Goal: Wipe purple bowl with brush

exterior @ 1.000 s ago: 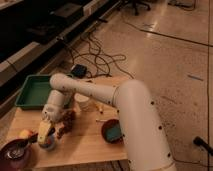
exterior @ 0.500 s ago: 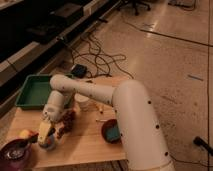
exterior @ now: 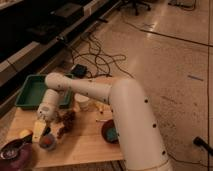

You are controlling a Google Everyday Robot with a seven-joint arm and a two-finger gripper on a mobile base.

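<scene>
The purple bowl [exterior: 15, 161] sits at the table's front left corner, partly cut off by the picture's edge, with a pale object lying across its inside. My gripper [exterior: 40, 131] hangs well above the table just up and right of the bowl, at the end of the white arm that reaches in from the right. It is shut, and I cannot tell whether anything is held in it. I cannot make out the brush in this view.
A small grey-blue cup [exterior: 47, 142] stands below the gripper. Nearby are a yellow object [exterior: 25, 134], a dark clump [exterior: 62, 127], a white cup [exterior: 82, 102] and a reddish-brown bowl [exterior: 110, 131]. A green tray [exterior: 27, 92] lies at the back left. Cables [exterior: 95, 57] trail on the floor behind.
</scene>
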